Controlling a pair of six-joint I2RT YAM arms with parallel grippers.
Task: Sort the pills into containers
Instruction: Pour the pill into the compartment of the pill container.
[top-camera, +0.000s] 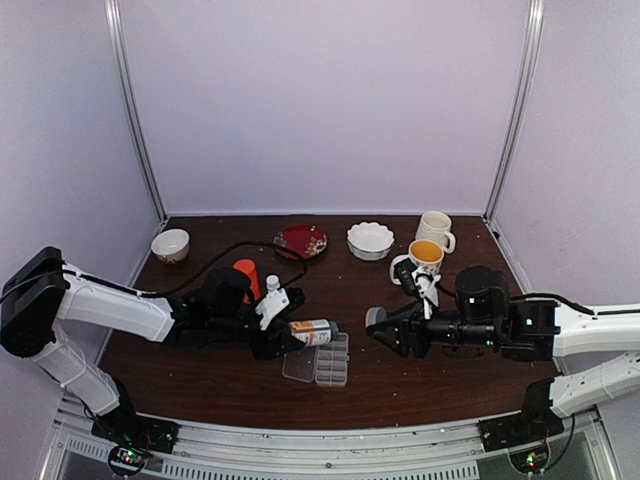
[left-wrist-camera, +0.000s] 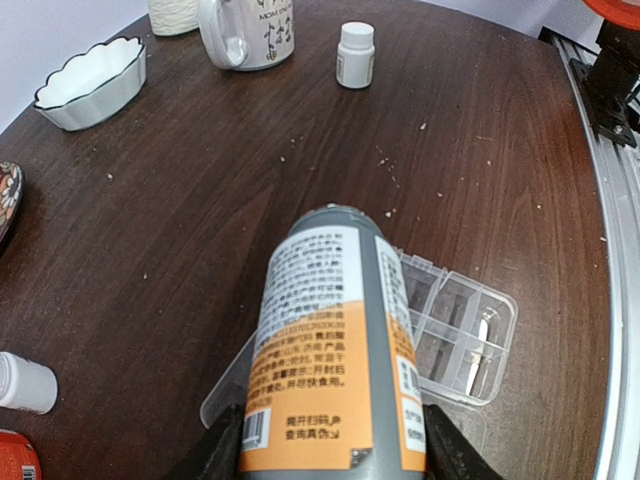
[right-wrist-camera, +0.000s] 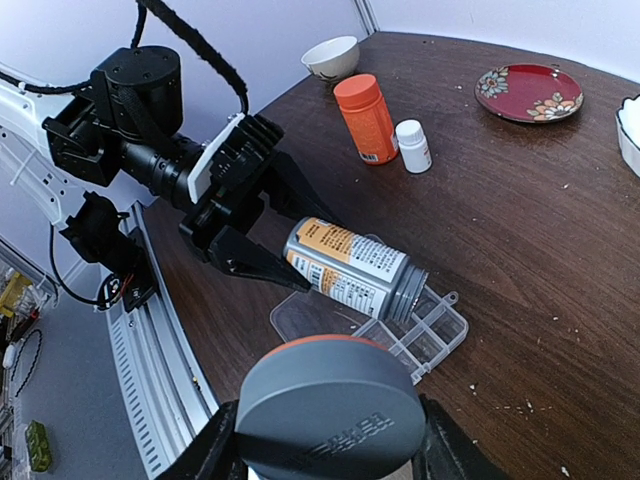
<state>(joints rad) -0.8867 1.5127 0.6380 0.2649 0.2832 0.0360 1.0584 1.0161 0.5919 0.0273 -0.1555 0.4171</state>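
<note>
As the left pincer (right-wrist-camera: 298, 245) clamps a grey orange-labelled bottle (right-wrist-camera: 350, 265) over the clear plastic pill box (right-wrist-camera: 430, 335), the right pincer (right-wrist-camera: 325, 440) grips a grey cap (right-wrist-camera: 325, 395).

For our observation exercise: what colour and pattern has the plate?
Plate: dark red with flowers; best in the right wrist view.

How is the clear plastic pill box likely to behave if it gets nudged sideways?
Probably light: the clear plastic pill box looks thin-walled, so it may slide on the dark wooden table rather than tip. Its open lid could flex or swing.
</note>
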